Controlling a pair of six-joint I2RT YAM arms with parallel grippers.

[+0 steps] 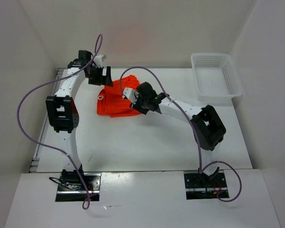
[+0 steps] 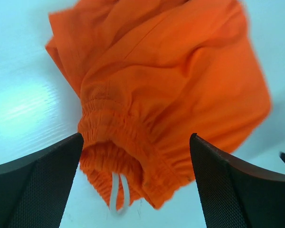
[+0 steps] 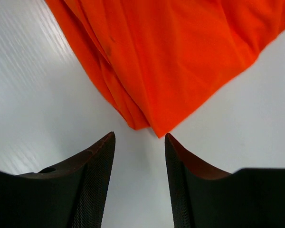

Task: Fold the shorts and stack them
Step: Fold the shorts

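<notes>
The orange-red shorts (image 1: 115, 100) lie bunched on the white table between the two arms. In the left wrist view their gathered waistband (image 2: 133, 152) with a white drawstring loop (image 2: 118, 194) lies between my open fingers. My left gripper (image 1: 104, 76) hovers at the shorts' far left edge, open and empty. My right gripper (image 1: 133, 102) is over the shorts' near right part. In the right wrist view a folded corner of the shorts (image 3: 156, 61) lies just ahead of my open, empty fingertips (image 3: 138, 135).
A white mesh basket (image 1: 216, 76) stands at the back right of the table. White walls close in the table on the left, back and right. Purple cables loop over both arms.
</notes>
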